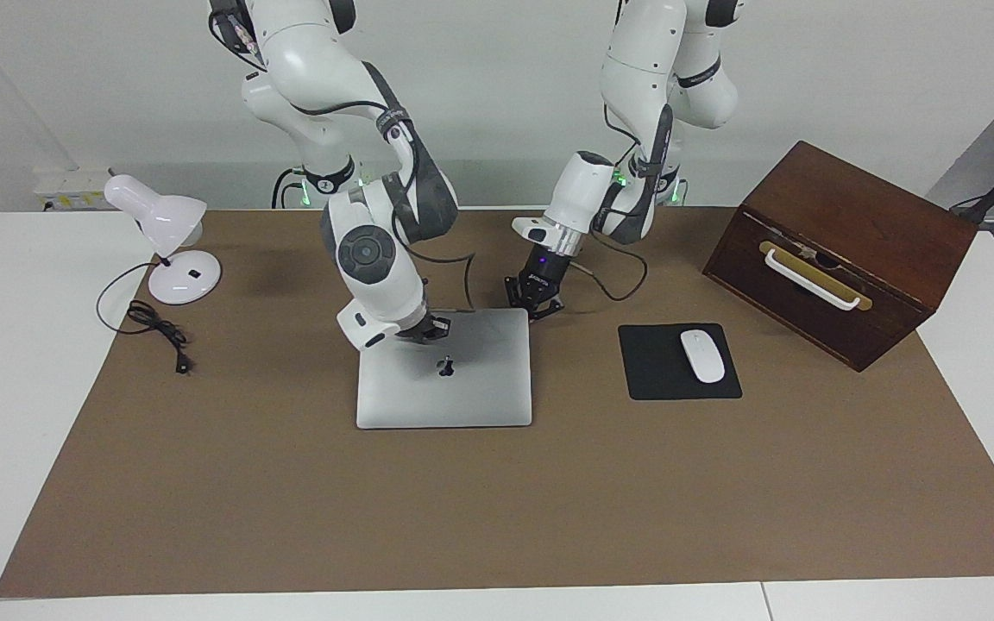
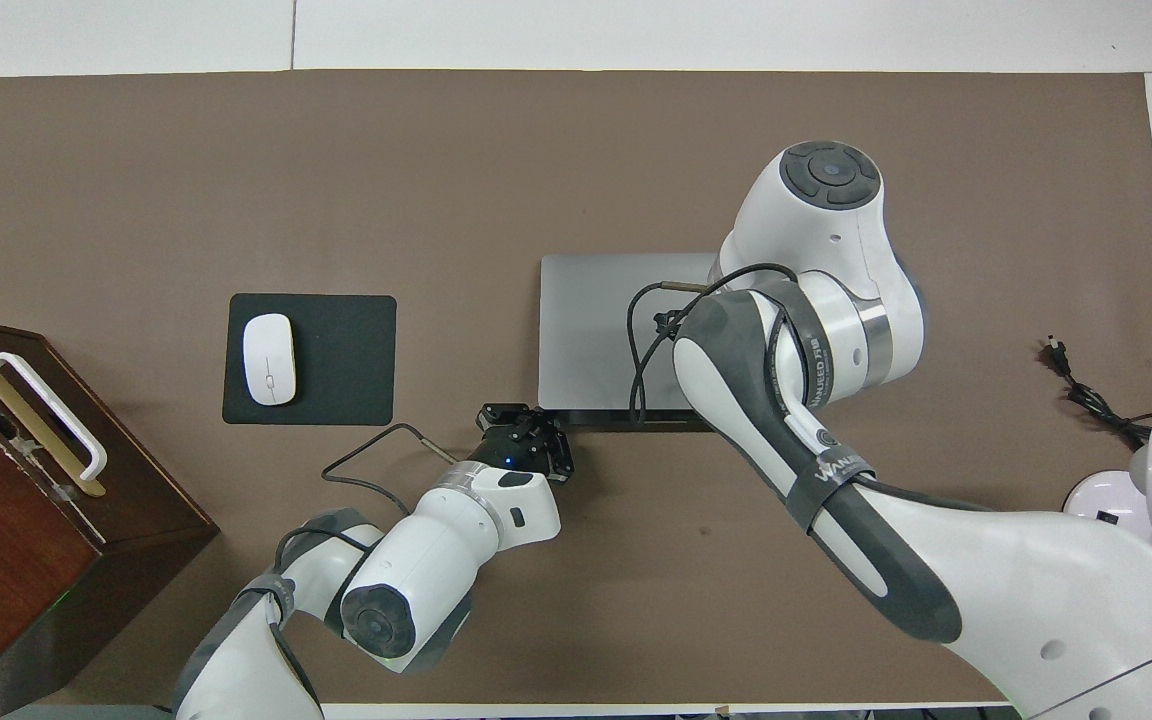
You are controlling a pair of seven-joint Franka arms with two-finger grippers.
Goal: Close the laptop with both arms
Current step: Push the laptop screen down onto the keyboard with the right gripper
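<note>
Laptop [image 1: 462,388] lid pressed nearly flat by the right gripper [image 1: 433,330], with the left gripper [image 1: 535,304] held at the laptop's corner.

The laptop was seen on the brown mat [image 1: 497,500], its lid lowered almost fully, with only a thin dark slit left along the edge nearest the robots in the overhead view. The right gripper was set on the lid, near the edge nearest the robots and toward the right arm's end of the laptop, its fingertips brought together with nothing between them. The left gripper was found just beside the laptop's corner nearest the robots, toward the left arm's end, its fingertips likewise together and empty; contact with the laptop could not be told. A black mouse pad [image 1: 661,379] carrying a white mouse [image 1: 701,355] was placed beside the laptop toward the left arm's end, a wooden box [image 1: 842,250] farther that way, and a white lamp [image 1: 171,246] was stood well apart from the laptop toward the right arm's end.
</note>
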